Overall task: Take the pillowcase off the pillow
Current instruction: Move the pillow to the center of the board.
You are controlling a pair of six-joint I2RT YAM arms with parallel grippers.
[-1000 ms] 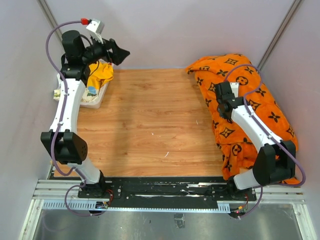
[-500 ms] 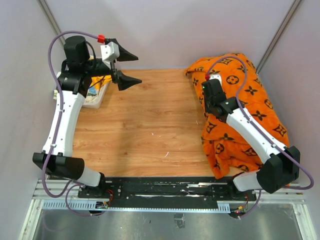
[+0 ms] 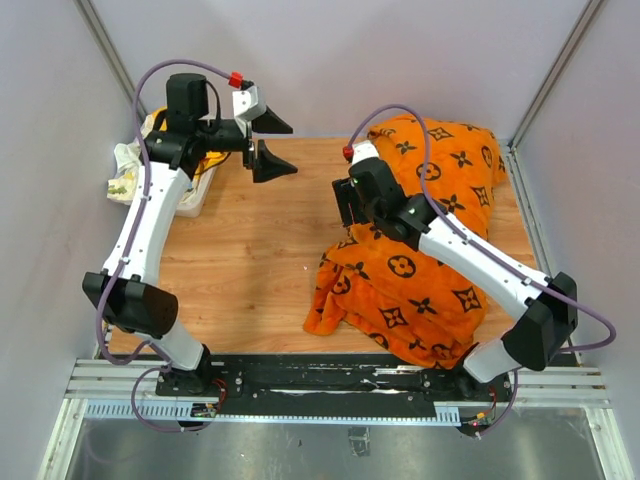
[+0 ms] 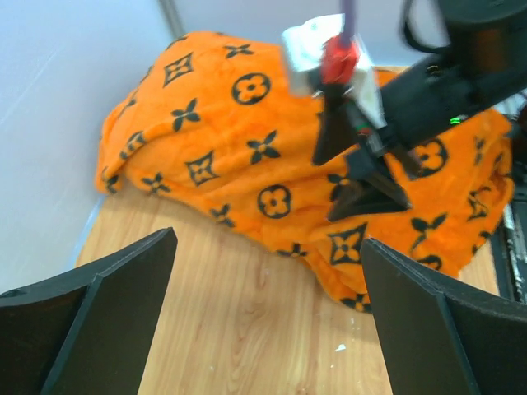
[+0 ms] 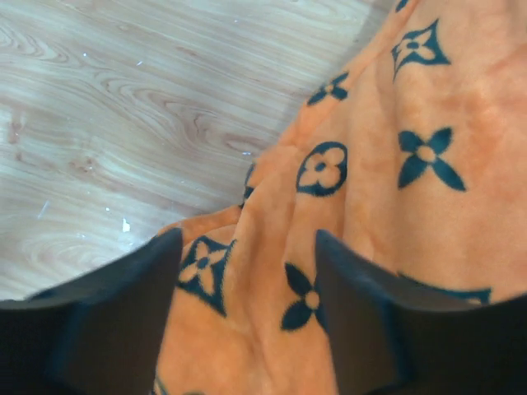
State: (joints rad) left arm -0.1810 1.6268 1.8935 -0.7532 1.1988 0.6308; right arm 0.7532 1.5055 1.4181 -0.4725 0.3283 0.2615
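Note:
The orange pillowcase (image 3: pixel 420 280) with black flower motifs lies bunched over the right half of the table, from the back right corner to the front middle. It also shows in the left wrist view (image 4: pixel 247 156) and the right wrist view (image 5: pixel 395 164). The pillow is hidden under it. My right gripper (image 3: pixel 343 205) sits at the fabric's left edge. Its jaws (image 5: pixel 247 247) stand apart with nothing between them. My left gripper (image 3: pixel 288 150) hangs wide open over bare wood at the back, left of the fabric, with nothing between its fingers (image 4: pixel 268 247).
A white bin (image 3: pixel 190 200) stands at the back left with a plain yellow cloth (image 3: pixel 205 160) in it. A white printed cloth (image 3: pixel 125 172) hangs beside the bin. Walls close in on the left, back and right. The arm bases sit on the front rail (image 3: pixel 330 380).
My right arm has dragged the pillowcase leftward toward the table's middle, and its jaws have parted. My left arm has swung right, away from the bin, staying open.

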